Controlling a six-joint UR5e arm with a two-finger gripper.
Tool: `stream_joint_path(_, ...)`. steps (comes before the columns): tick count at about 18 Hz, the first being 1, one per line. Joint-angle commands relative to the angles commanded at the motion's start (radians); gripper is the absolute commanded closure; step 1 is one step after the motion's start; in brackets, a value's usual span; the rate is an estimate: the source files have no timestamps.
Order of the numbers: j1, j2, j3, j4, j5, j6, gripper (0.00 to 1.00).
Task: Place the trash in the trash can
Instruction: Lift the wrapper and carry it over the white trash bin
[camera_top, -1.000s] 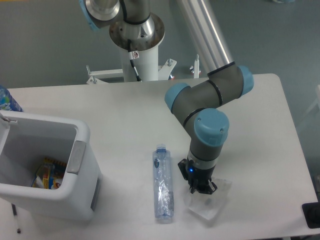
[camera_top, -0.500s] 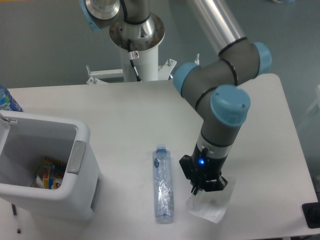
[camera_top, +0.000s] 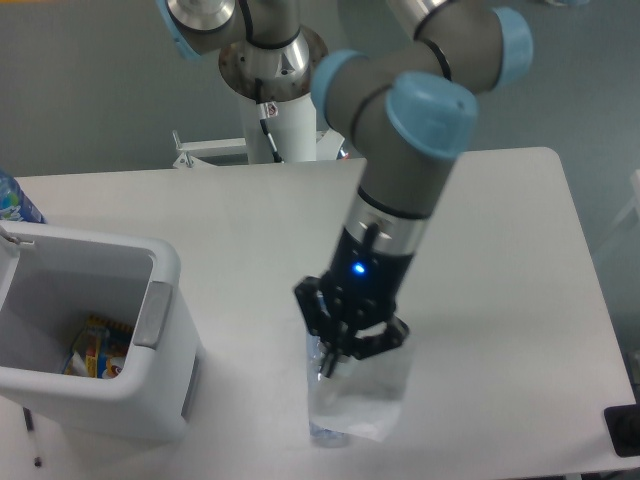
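Bag lifted in the pincer, bottle lying beneath.

Gripper pinched onto the top edge of the small translucent bag, which hangs limp just under the fingertips, clear of the table. Directly below and partly veiled by the bag, the slim bottle, only faintly visible through the plastic. Well off to the pincer's left in the picture, the white trash can, open-topped, some colourful packaging already inside. Bag likely very light, soft and slippery, prone to sway or slide free: best held by a bunched fold. Bottle probably light, rigid enough and smooth: best taken across its middle.
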Motion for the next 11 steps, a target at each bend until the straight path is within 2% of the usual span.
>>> stream_joint_path(8, -0.101, 0.035, 0.037, 0.006, -0.002, -0.115, 1.0)
stream_joint_path(11, -0.17, 0.044, 0.032, 0.008, 0.005, -0.149, 1.0)
